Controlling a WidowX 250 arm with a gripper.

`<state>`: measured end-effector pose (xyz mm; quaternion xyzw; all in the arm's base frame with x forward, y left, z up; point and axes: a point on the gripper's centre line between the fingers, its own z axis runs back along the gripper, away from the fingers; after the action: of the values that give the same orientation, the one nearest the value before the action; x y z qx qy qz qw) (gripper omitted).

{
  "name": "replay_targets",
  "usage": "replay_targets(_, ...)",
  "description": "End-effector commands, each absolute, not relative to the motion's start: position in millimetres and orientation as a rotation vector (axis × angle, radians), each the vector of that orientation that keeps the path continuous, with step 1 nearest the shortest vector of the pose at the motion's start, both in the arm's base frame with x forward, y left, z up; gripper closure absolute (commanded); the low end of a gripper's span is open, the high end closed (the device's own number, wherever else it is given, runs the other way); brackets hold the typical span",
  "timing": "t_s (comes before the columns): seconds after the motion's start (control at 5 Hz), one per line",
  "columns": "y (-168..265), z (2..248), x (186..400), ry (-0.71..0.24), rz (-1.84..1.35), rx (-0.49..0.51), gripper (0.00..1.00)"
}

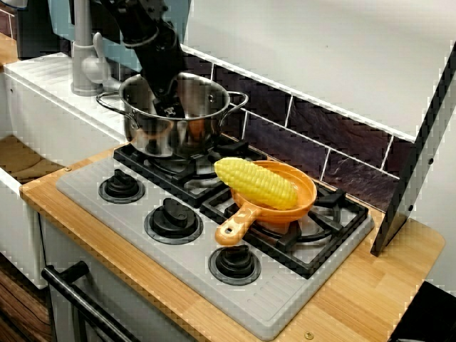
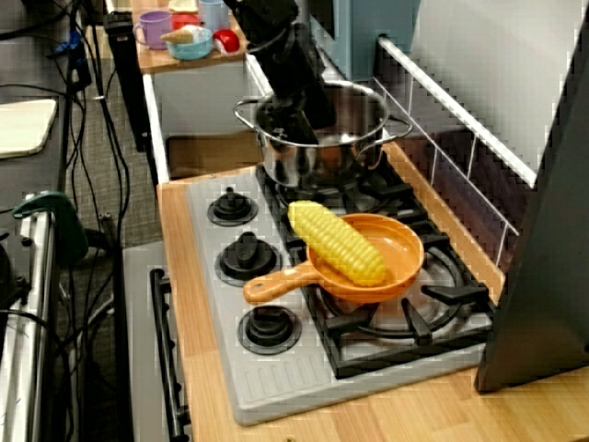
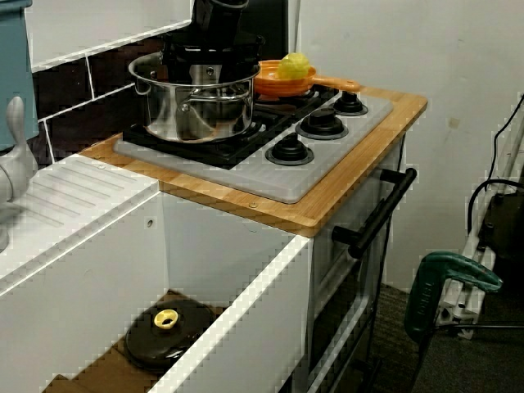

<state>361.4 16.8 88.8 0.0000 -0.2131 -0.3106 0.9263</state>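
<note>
end effector (image 1: 169,107) sits down inside the steel pot (image 1: 146,134) on the grey stove (image 1: 85,187), its tips hidden below the rim. cannot tell if they are spread or pressed together, or whether anything is pinched. 1 orange pan (image 1: 305,194) carrying 1 corn cob (image 1: 255,182) sits on the neighbouring burner, well apart from the end effector. judged: work is at the in-pot stage. any exit calls for a straight rise clear of the rim.

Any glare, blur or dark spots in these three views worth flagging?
View facing the tiles: bright reflections on the steel pot wall, and the black gripper inside reads as a dark mass. View along the counter: corn and orange pan sharp, evenly lit. View from the sink: the black lid in the basin sits in shade. Jagged edges in all three.
</note>
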Motion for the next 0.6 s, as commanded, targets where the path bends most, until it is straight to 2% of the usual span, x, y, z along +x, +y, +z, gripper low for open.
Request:
replay_targets(0.0, 14.0, 83.0, 367.6, -0.438, -0.656, 0.040, 0.00)
replay_targets(0.4, 14.5, 85.6, 366.7, -0.404, -0.677, 0.006, 0.04)
